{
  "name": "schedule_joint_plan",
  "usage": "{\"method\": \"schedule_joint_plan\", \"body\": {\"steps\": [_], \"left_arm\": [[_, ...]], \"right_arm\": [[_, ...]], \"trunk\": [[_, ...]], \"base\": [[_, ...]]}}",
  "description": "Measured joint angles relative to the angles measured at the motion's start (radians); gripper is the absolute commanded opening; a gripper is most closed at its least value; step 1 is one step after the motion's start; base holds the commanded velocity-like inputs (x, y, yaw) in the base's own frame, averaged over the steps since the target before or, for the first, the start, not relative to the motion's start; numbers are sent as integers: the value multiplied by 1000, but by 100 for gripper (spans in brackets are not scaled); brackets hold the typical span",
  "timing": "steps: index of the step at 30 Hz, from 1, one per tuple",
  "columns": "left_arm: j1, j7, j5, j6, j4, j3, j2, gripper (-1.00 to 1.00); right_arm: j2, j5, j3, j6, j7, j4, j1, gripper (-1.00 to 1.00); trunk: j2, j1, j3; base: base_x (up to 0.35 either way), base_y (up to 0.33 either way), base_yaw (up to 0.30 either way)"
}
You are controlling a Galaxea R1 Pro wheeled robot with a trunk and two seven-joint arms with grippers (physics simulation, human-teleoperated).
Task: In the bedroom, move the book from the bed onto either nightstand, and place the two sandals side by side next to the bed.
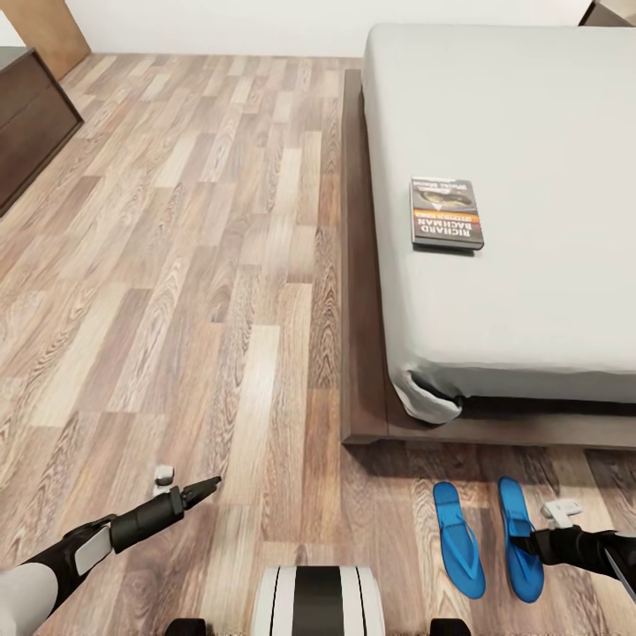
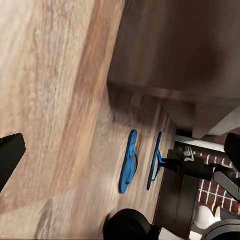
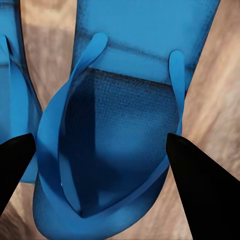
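Wood-plank floor (image 1: 177, 265) of the bedroom, grey-brown, running along the bed's side and past its foot. Low over it at the foot of the bed, right gripper (image 1: 533, 545), jaws spread wide and straddling the toe strap of one blue sandal (image 1: 518, 539). In the right wrist view, dark fingertips (image 3: 200, 185) either side of that sandal (image 3: 125, 125), nothing clamped between them; touching the sole or just clear of it, hard to tell. Just beside it, second sandal (image 1: 459, 539), lying roughly parallel, toes away from the bed, both flat on the floor near the bed frame (image 1: 358, 265). Same pair visible from the left wrist camera (image 2: 129, 162), (image 2: 155, 160), well away across the planks.

Left gripper (image 1: 208, 486) held out above bare floor, well apart from the sandals and holding nothing. Jaws seen as one dark point from the head camera, but with a finger (image 2: 10, 155) at each side edge of the wrist picture, so spread wide open.

Further out, book (image 1: 446, 212) lying flat on the light-grey mattress of the bed (image 1: 530, 115), near the side edge closest to the open floor, lettering upside down from here. Far off by the wall, dark wood cabinet (image 1: 26, 124).
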Motion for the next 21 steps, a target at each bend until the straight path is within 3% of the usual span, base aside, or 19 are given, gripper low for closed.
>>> {"method": "schedule_joint_plan", "body": {"steps": [14,21], "left_arm": [[0,2,-1,0,0,0,-15,100],[0,2,-1,-1,0,-1,-17,100]], "right_arm": [[0,0,2,0,0,-2,0,-100],[1,-1,4,0,0,-2,0,-100]], "trunk": [[-3,6,-54],[-3,6,-54]], "base": [[0,0,0],[0,0,0]]}}
